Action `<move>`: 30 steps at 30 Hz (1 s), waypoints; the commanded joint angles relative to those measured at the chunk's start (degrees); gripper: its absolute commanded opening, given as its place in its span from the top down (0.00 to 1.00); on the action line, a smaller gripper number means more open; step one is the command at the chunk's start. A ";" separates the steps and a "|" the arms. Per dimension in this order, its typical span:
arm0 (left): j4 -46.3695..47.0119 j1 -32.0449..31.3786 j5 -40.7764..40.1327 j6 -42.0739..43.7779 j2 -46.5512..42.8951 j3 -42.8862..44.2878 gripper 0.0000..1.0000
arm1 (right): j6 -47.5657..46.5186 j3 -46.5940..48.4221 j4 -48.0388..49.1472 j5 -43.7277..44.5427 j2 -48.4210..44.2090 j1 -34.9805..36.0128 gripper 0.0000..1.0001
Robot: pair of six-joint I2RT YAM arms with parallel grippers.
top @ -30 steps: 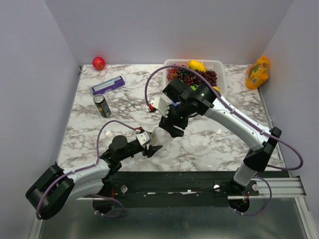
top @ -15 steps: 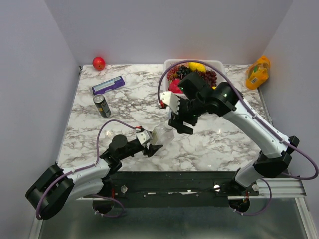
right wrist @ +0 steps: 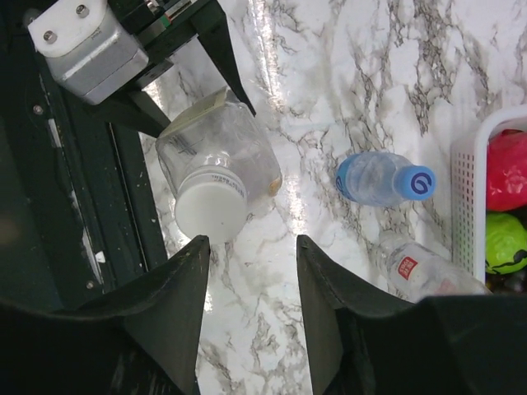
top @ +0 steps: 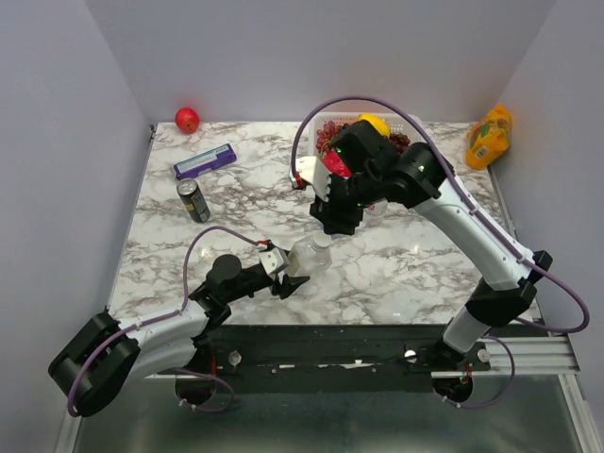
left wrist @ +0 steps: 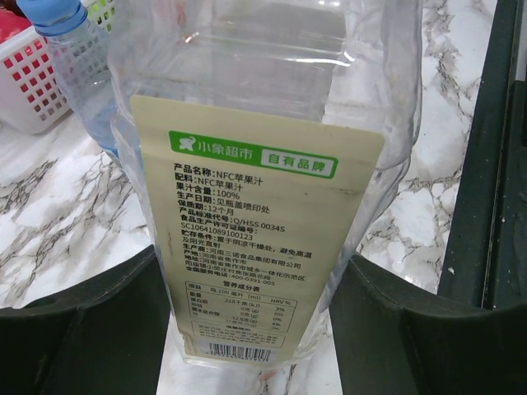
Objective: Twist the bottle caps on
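My left gripper point(top: 291, 276) is shut on the yellow-green-labelled bottle point(left wrist: 263, 214) and holds it over the table. A white cap point(right wrist: 212, 212) sits on its neck, also seen from above point(top: 323, 243). My right gripper point(right wrist: 251, 240) is half open and empty, above and just beside that cap; in the top view the right gripper point(top: 338, 225) hangs behind the bottle point(top: 308, 257). A blue-labelled bottle point(right wrist: 366, 177) with a blue cap point(right wrist: 412, 183) stands nearby. A plain bottle point(right wrist: 422, 267) with a small red tag is beside the basket; its neck is hidden.
A white basket point(top: 415, 142) of fruit stands at the back, its wall close to the bottles point(right wrist: 471, 189). A dark can point(top: 193, 200), a purple box point(top: 205, 161) and a red apple point(top: 187, 120) are at the left. An orange plastic bag point(top: 489, 137) is at the far right.
My right gripper has come off the white-capped bottle, partly closed, and lifted back towards the basket. The left gripper still holds the bottle in the same place.
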 commanded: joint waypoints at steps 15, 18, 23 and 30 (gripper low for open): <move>0.44 0.16 1.65 -0.84 -2.34 2.54 1.00 | -3.46 -1.64 -4.02 2.48 3.94 3.82 0.46; 0.71 0.08 2.17 -0.57 -2.43 2.54 1.00 | -2.40 -1.56 -4.19 3.18 4.20 3.73 0.46; -0.26 0.08 2.70 0.74 -1.99 2.10 1.00 | -0.03 3.35 -4.55 5.37 4.29 3.64 0.46; -0.52 0.08 3.05 1.10 -1.38 2.18 1.00 | -5.28 0.40 -4.02 -0.85 -2.47 3.47 0.25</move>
